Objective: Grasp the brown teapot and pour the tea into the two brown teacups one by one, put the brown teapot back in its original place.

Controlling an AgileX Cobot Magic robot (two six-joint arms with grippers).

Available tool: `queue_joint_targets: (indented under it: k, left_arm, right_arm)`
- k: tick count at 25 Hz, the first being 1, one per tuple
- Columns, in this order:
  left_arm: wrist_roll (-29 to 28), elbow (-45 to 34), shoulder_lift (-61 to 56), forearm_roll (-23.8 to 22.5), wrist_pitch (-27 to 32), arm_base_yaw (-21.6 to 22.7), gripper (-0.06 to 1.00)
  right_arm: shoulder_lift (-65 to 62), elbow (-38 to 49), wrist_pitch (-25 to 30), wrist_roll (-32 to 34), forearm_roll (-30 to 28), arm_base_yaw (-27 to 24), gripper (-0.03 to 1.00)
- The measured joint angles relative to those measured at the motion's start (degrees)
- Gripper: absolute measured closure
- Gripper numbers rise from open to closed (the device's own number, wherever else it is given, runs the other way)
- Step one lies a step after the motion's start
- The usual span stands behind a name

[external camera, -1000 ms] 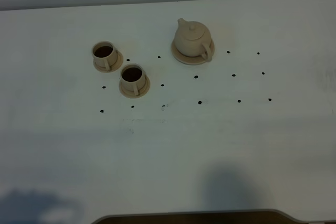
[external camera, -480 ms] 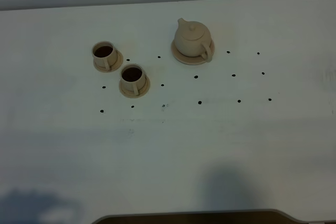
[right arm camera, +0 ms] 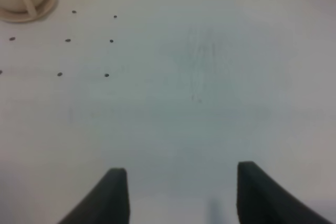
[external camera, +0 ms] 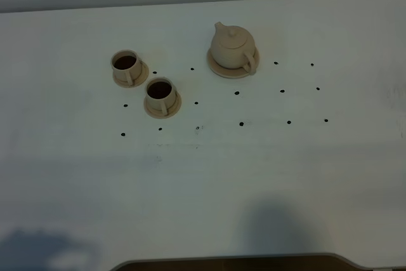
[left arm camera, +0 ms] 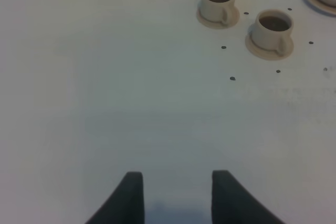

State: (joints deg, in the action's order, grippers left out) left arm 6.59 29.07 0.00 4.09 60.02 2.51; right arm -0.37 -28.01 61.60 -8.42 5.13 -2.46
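the brown teapot sits upright on its round saucer at the far middle of the white table, lid on, spout pointing far-left. to its left stand the two brown teacups, the far one and the nearer one, each on a saucer and holding dark tea. small black dots mark the table. the left gripper and right gripper are both released, jaws spread over bare table, holding nothing.

We see a pale tan teapot and two matching tan teacups holding dark reddish-brown tea, all on a white table peppered with small black dots.
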Motion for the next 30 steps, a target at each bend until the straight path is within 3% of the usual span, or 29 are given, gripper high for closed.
queue_joint_targets:
  k: [30]
  left_arm:
    - [0.0,0.0,0.0,0.0,0.0,0.0,0.61]
  right_arm:
    - [0.0,0.0,0.0,0.0,0.0,0.0,0.52]
